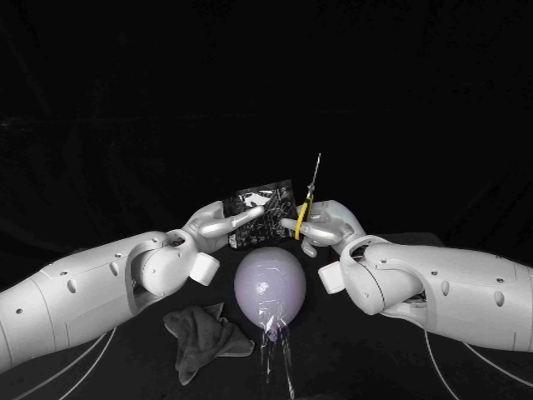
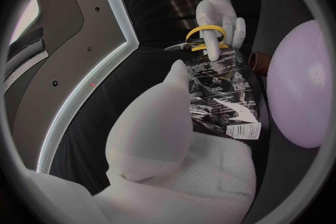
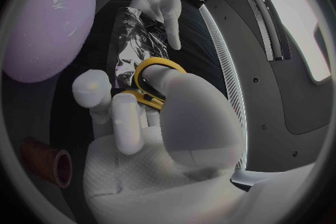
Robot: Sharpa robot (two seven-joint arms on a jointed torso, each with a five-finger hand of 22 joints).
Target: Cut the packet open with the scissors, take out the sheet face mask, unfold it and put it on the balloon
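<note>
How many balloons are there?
1. The lilac balloon sits on the table between the left arm and right arm, nearer the robot than the packet and scissors. Others may be hidden.

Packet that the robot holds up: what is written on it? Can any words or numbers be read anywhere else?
Packet: rows of white print and what looks like a barcode, all too small and blurred to read.
Scissors: no lettering visible.
Balloon: no lettering visible.
</note>
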